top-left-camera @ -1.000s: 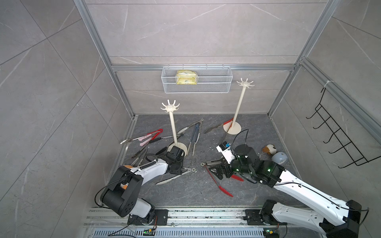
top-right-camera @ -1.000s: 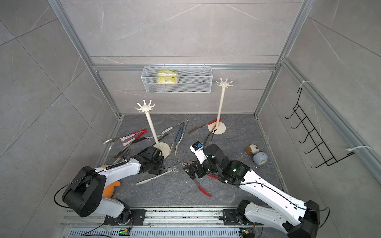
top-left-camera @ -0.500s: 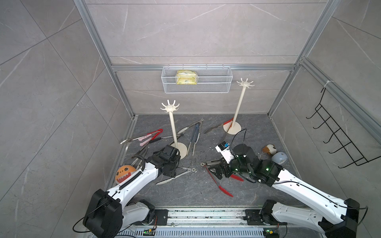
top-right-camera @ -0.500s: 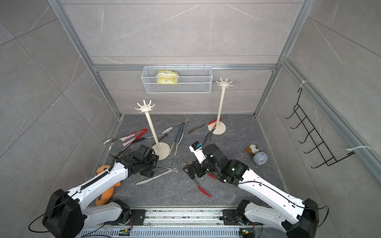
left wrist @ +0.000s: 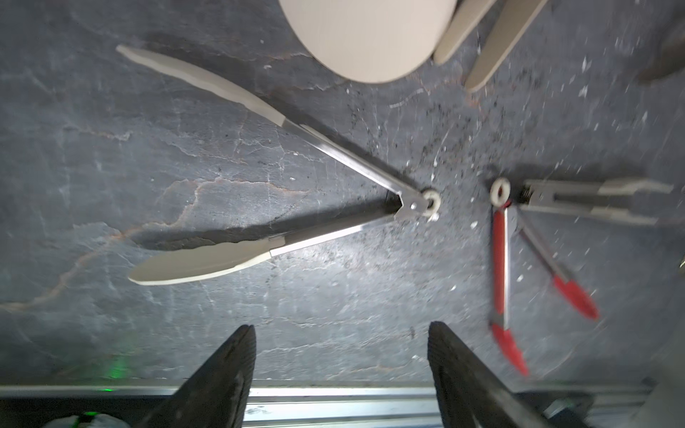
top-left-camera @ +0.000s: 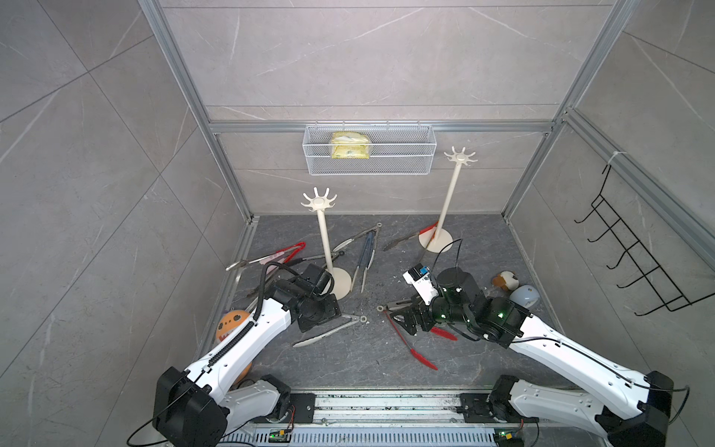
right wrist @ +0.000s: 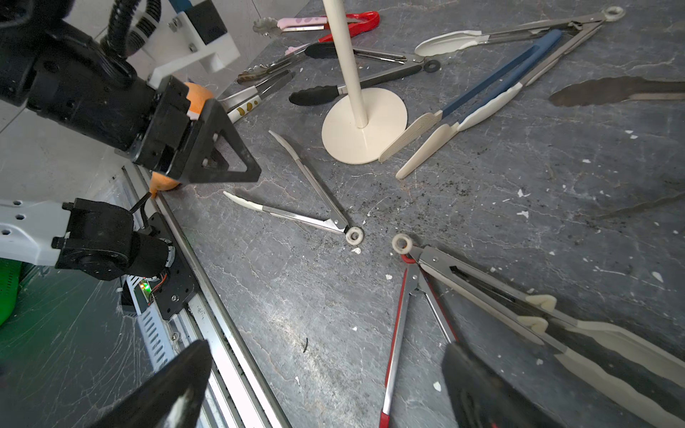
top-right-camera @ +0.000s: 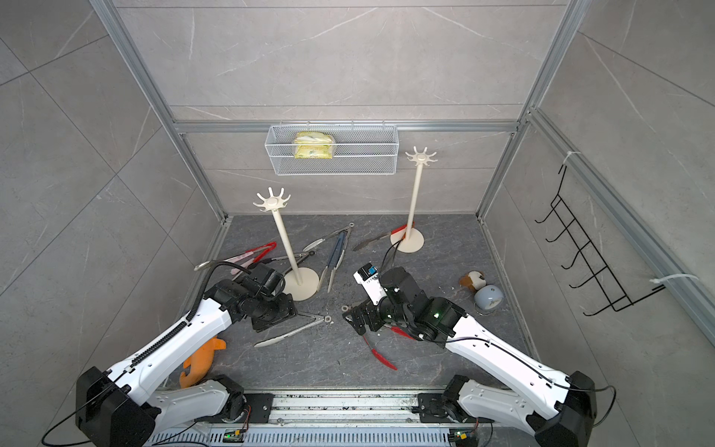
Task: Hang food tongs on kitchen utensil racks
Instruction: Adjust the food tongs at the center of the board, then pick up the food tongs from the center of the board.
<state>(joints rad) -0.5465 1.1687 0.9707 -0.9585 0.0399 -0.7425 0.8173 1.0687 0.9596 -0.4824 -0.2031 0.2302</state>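
- Left gripper [left wrist: 341,326]: black wedge jaws apart, empty, near cream-tipped steel tongs [left wrist: 344,155], splayed in a V on the gritty, veined grey floor [left wrist: 111,155].
- Right gripper [right wrist: 326,344]: spread wide, empty, by red-tipped tongs [right wrist: 396,333].

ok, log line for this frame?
left gripper: open, empty | right gripper: open, empty | cream-tipped tongs: lying loose | utensil racks: nothing hung

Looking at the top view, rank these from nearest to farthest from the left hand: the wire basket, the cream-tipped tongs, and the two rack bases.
1. The cream-tipped tongs, on the floor right beside the left hand.
2. The near rack's base, just behind the hand.
3. The far rack's base, toward the back right.
4. The wire basket, up on the back wall.
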